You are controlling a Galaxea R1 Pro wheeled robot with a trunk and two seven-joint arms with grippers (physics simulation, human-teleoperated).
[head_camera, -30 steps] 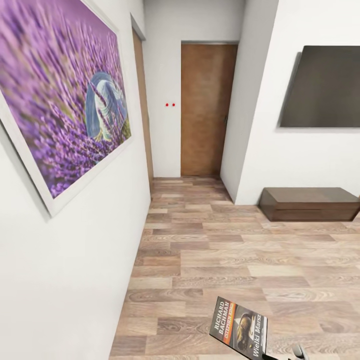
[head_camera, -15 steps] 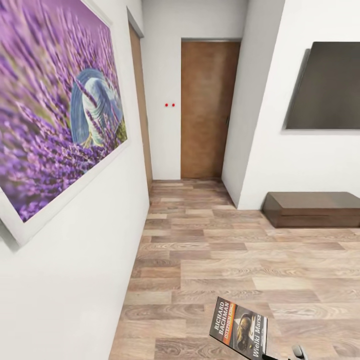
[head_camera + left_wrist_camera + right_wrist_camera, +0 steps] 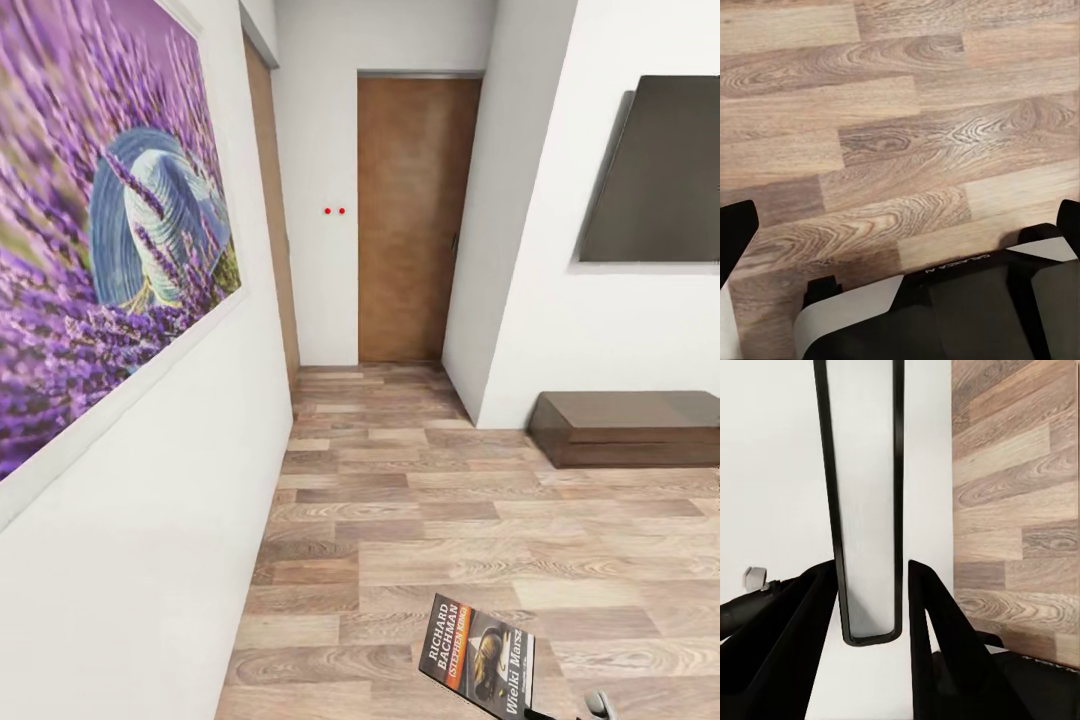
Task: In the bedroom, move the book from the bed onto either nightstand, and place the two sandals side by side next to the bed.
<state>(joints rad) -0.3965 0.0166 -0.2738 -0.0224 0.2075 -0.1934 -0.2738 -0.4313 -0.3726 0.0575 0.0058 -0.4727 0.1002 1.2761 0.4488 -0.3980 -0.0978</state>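
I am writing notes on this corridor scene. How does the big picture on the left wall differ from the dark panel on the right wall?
The picture is colourful, purple lavender around a pale blue-white shape, while the dark panel is plain dark grey.
The picture has a white frame; the dark panel shows no frame.
The picture looks larger in the head view and runs off its edge; the dark panel has a low brown cabinet below it.
Both hang flat on white walls.
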